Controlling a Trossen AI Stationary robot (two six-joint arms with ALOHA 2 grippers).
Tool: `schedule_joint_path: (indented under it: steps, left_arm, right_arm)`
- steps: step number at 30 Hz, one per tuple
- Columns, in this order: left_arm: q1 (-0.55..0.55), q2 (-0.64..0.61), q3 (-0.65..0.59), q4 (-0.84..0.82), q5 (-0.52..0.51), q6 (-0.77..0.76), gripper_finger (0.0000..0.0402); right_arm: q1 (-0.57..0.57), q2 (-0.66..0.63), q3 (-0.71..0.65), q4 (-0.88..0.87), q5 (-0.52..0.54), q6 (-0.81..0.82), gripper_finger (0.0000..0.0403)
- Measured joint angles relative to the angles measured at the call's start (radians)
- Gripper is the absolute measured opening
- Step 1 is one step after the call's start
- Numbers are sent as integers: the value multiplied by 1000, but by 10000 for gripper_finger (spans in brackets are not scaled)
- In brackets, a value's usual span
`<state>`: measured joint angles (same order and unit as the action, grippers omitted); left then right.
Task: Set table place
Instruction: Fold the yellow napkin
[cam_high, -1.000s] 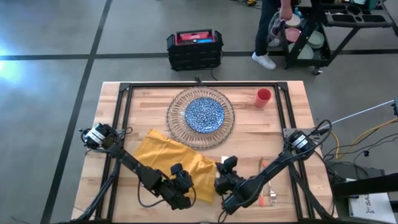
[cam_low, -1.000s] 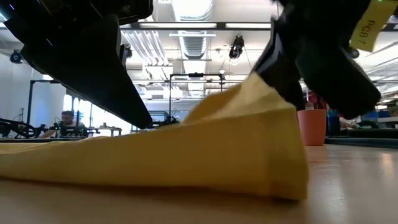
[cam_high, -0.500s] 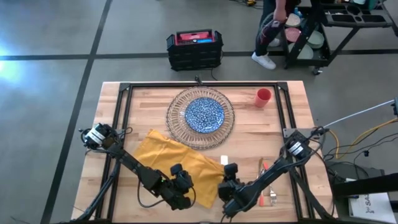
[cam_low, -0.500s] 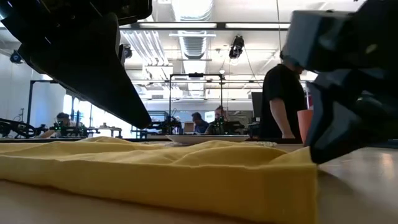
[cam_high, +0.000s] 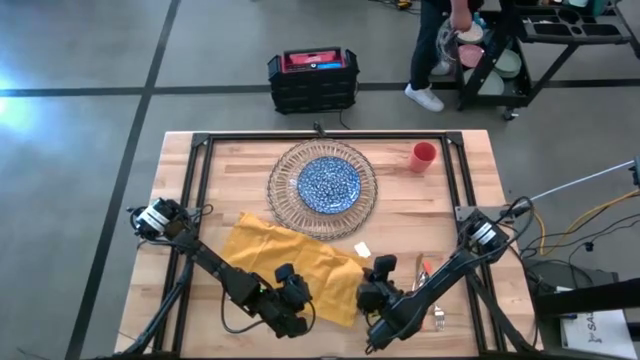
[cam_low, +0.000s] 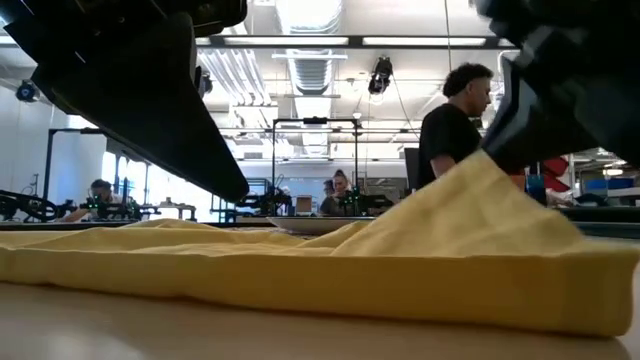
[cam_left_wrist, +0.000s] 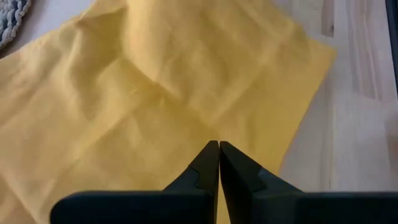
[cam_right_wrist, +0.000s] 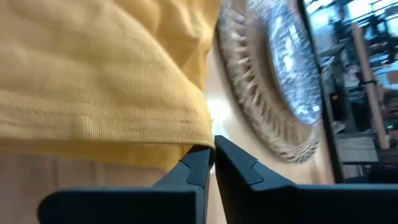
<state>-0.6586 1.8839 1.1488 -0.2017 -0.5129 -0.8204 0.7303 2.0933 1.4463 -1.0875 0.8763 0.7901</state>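
The yellow napkin (cam_high: 290, 265) lies on the table (cam_high: 400, 225), on the near side of the clear ribbed charger (cam_high: 285, 205) that carries the blue-patterned plate (cam_high: 328, 183). My right gripper (cam_high: 374, 287) (cam_right_wrist: 211, 149) is shut on the napkin's right end, which rises in a peak (cam_low: 478, 172). My left gripper (cam_high: 298, 296) (cam_left_wrist: 219, 144) is shut over the napkin's near part, which lies flat. The red cup (cam_high: 424, 156) stands at the far right. The orange-handled cutlery (cam_high: 428, 290) lies beneath my right arm. My left gripper has its shut fingertips (cam_left_wrist: 211, 155) pointing down at the napkin's flat surface (cam_left_wrist: 186, 118) near its near edge; whether they touch or pinch the cloth, I cannot tell. My right gripper pinches the napkin's hemmed right edge (cam_right_wrist: 198, 138) between its two fingers. That end is lifted off the table while the rest of the cloth lies flat.
A small white tag (cam_high: 362, 250) lies on the wood just right of the napkin. The black frame rails (cam_high: 465, 200) run along both sides of the table. Beyond the far edge a black crate (cam_high: 312, 80) sits on the floor, and a person (cam_low: 455, 130) stands by a cart.
My right gripper has dipped to the table and risen again, shifting toward the table's right edge. The napkin's right end lay flat half a second ago; now it stands up in a peak, drawn farther right. The napkin's left part has stayed flat.
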Motion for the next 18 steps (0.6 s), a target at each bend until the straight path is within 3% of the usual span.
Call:
schedule_joint_path:
  steps: [12, 14, 18]
  left_arm:
    - [0, 0, 0, 0, 0, 0, 0]
    - [0, 0, 0, 0, 0, -1, 0]
    - [0, 1, 0, 20, 1, -23, 0]
  right_arm:
    - [22, -11, 12, 64, -327, 1, 128]
    - [34, -27, 19, 62, -315, 4, 145]
    - [45, -81, 22, -73, -150, 127, 164]
